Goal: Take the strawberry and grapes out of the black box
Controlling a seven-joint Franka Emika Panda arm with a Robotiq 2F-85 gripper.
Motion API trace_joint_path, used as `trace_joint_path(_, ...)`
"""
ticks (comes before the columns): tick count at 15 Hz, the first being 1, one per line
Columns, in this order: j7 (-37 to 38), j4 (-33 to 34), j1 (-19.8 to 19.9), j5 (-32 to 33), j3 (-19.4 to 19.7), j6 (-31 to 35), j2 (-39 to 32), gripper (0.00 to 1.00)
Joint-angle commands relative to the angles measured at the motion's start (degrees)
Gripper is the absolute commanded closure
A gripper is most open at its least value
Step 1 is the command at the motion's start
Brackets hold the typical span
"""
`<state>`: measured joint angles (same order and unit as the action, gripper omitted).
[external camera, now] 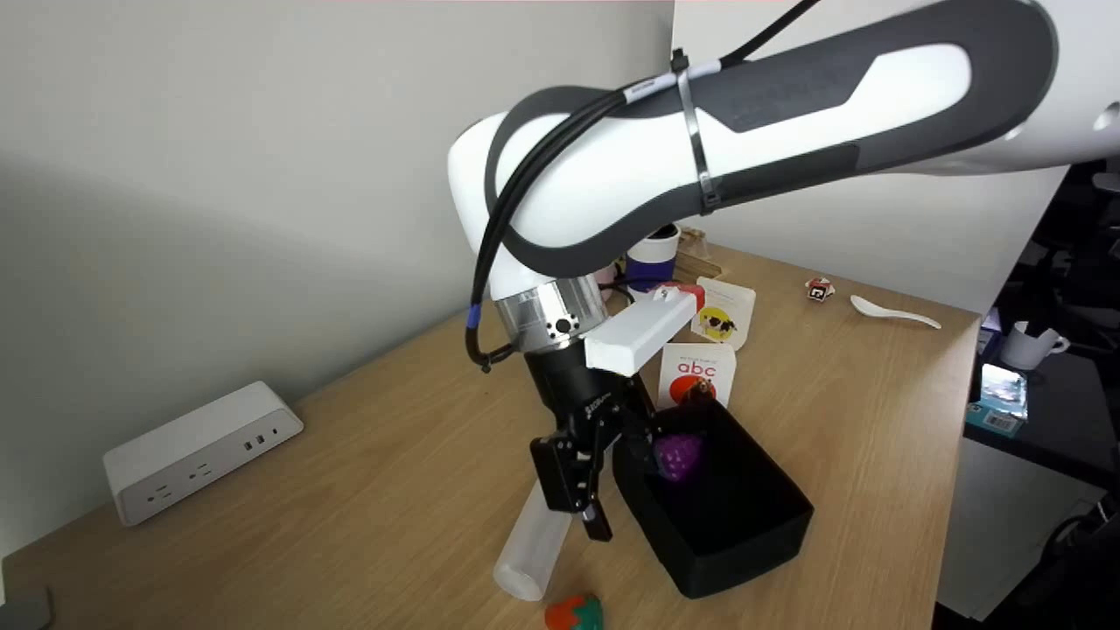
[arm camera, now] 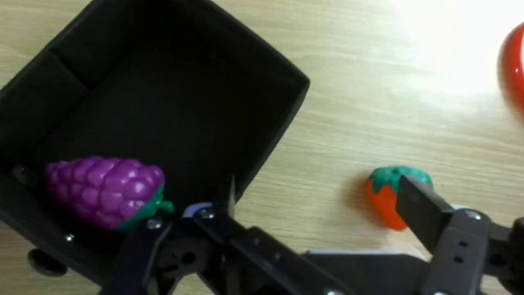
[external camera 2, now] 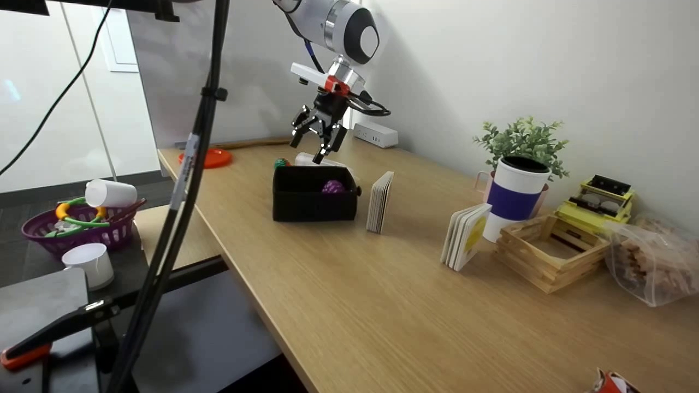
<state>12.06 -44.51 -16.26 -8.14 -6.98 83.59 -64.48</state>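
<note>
Currently we see lumpy purple toy grapes point(arm camera: 102, 190) inside black rectangular box point(external camera 2: 314, 206), green-topped orange toy strawberry point(arm camera: 385, 200) outside on wood-grain desk point(external camera 2: 382, 295), black two-fingered tool point(external camera 2: 307, 152) spread wide.

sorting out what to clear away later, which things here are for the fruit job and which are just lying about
Job:
black box
grapes, inside it
strawberry, outside it

Lying about:
plastic tube
power strip
spoon
books
plant
wooden crate

I am over the desk just beside the black box point(external camera 2: 306, 207) that holds the toy grapes point(arm camera: 104, 190); raised walls bar me sideways, with the abc board book point(external camera: 691, 370) and translucent cylinder point(external camera: 535, 541) just outside.
</note>
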Motion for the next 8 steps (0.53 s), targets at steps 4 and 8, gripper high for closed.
trace_joint_path(4,6.9,-3.28,-1.62,6.09,5.3,6.32,2.05,0.0)
trace_joint_path(8,13.35,-5.93,-1.26,8.68,8.2,8.65,3.67,0.0)
